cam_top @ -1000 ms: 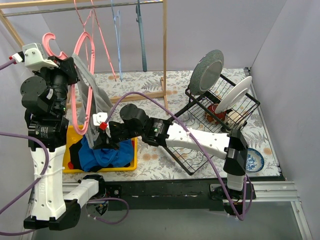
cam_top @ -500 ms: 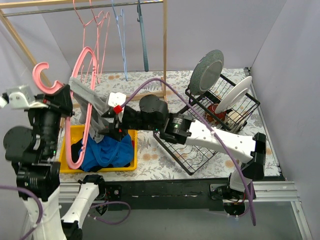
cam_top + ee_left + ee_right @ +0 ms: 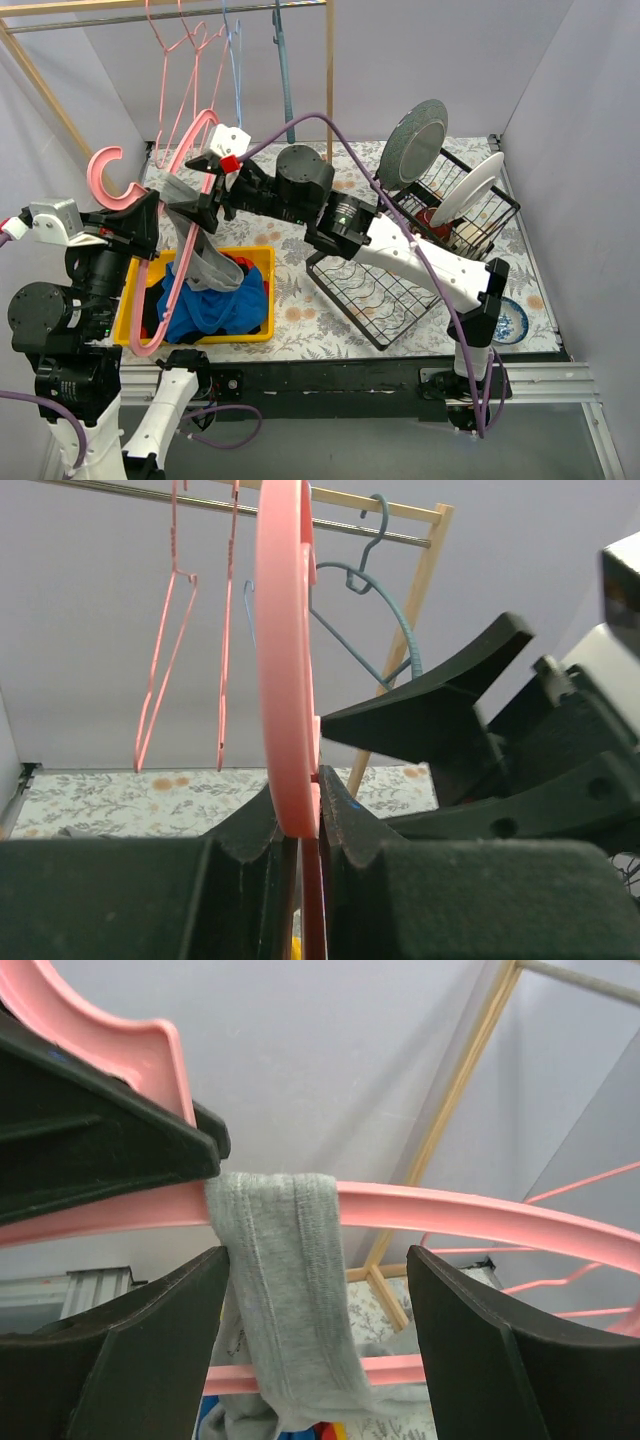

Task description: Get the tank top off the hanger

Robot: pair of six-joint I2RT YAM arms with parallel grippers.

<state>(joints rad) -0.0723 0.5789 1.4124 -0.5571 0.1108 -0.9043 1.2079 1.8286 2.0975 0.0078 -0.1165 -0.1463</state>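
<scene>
Hanger [image 3: 285,660], pink, sits clenched in the left gripper [image 3: 300,820]. Grey tank top [image 3: 285,1280] is draped by one strap over the hanger's arm, its body drooping over the yellow bin [image 3: 268,300]. Right gripper [image 3: 318,1260] stands released, jaws spread either side of that strap.

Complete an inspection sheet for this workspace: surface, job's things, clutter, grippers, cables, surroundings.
Surface: floral-covered table, largely occupied.
Job's things: grey tank top, one strap looped over the pink hanger; body hangs toward the yellow bin.
Clutter: dish rack holding plates, blue bowl, clothes in the bin.
Grippers: left gripper shut on the hanger; right gripper open, fingers either side of the strap.
Cables: purple cable arching over the right arm.
Surroundings: wooden rack with spare hangers; plain grey walls.
</scene>
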